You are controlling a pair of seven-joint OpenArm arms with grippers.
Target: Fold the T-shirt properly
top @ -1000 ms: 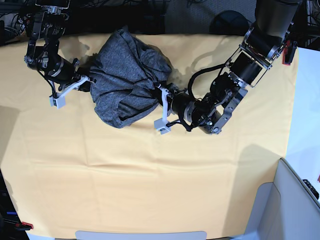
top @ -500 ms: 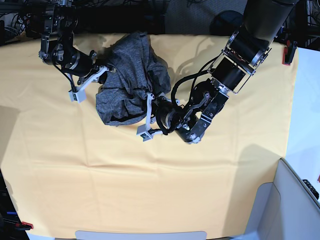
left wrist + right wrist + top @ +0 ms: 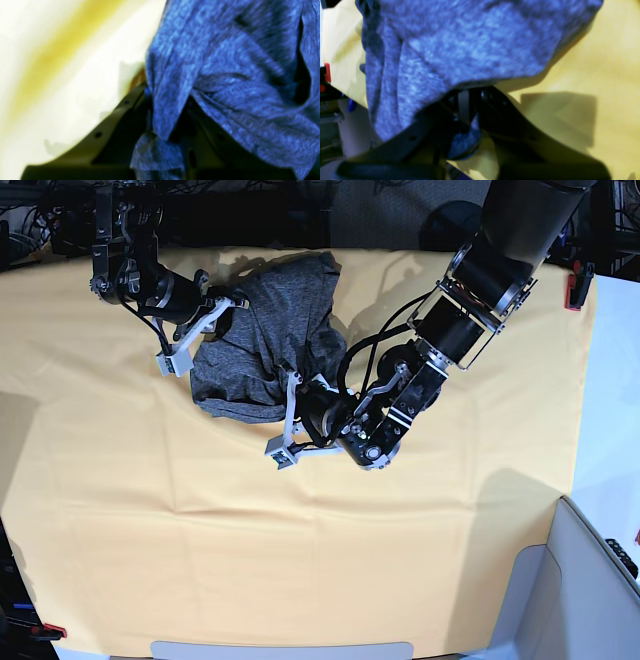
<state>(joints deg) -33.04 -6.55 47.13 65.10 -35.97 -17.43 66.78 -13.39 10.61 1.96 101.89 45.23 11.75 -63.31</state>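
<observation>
The T-shirt (image 3: pixel 268 330), heathered charcoal-grey, hangs bunched between both grippers over the far middle of the table. My left gripper (image 3: pixel 294 380) is shut on its lower right edge; in the left wrist view a fold of the T-shirt (image 3: pixel 225 75), tinted blue there, is pinched in the gripper (image 3: pixel 165 125). My right gripper (image 3: pixel 226 306) is shut on the cloth's upper left side. The right wrist view shows a tuft of the T-shirt (image 3: pixel 470 45) caught in that gripper (image 3: pixel 467 127). The sleeves are lost in the bundle.
A yellow-orange tablecloth (image 3: pixel 300 550) covers the whole table. A grey bin corner (image 3: pixel 590 580) stands at the front right. A red item (image 3: pixel 572 288) sits at the back right edge. Dark equipment lines the far edge.
The left gripper has carried its hem leftward and the right gripper has swung rightward and toward the far edge. The shirt is still bunched in about the same place.
</observation>
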